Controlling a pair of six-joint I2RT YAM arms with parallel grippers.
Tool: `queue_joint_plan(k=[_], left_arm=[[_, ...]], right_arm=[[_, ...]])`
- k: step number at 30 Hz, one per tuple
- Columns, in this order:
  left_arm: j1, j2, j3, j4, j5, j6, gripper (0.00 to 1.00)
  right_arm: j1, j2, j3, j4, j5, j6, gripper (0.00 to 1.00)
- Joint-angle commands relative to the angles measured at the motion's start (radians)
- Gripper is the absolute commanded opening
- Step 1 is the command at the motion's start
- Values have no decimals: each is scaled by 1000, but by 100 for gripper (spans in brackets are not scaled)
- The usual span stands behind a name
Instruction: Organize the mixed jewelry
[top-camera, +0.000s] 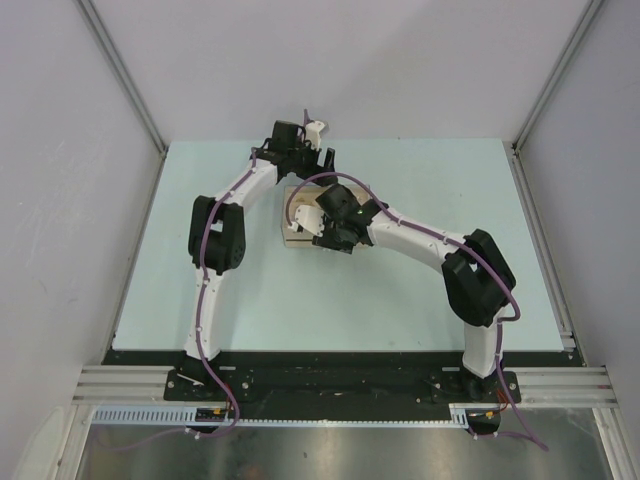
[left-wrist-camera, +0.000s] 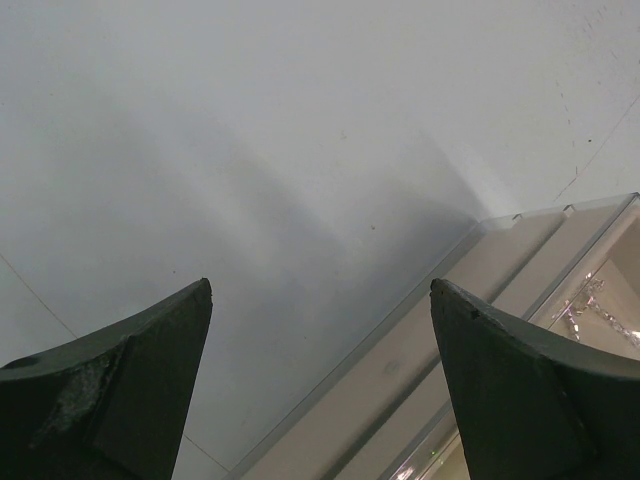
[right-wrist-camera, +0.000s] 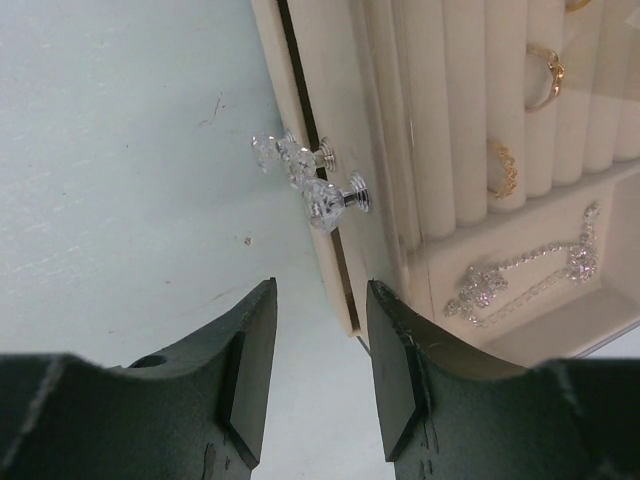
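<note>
A beige jewelry box (right-wrist-camera: 330, 90) with three crystal knobs (right-wrist-camera: 330, 200) lies in the right wrist view. Its slotted rolls hold three gold rings (right-wrist-camera: 545, 70) (right-wrist-camera: 503, 168), and a silvery chain (right-wrist-camera: 530, 275) lies in the compartment below them. My right gripper (right-wrist-camera: 320, 290) is open and empty, hovering over the table just off the box's knob side. My left gripper (left-wrist-camera: 320, 290) is wide open and empty over bare table beside the box's clear lid edge (left-wrist-camera: 520, 250); the chain (left-wrist-camera: 590, 310) shows through it. In the top view both grippers (top-camera: 305, 160) (top-camera: 325, 235) crowd the box (top-camera: 298, 238).
The pale green table (top-camera: 420, 200) is bounded by grey walls at the back and sides. The right arm's wrist covers most of the box in the top view. A small speck (right-wrist-camera: 248, 240) lies on the table near the knobs.
</note>
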Motion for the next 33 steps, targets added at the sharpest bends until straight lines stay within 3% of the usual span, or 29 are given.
queue_joint_plan(k=[1,33], left_arm=[[-27,-8,-43,-117,3,59,95],[10,-76,26,-119,-37,27,96]], right_arm=[[-8,11,8,78,67,8,46],[70,-128,-33,-48,52,100,50]])
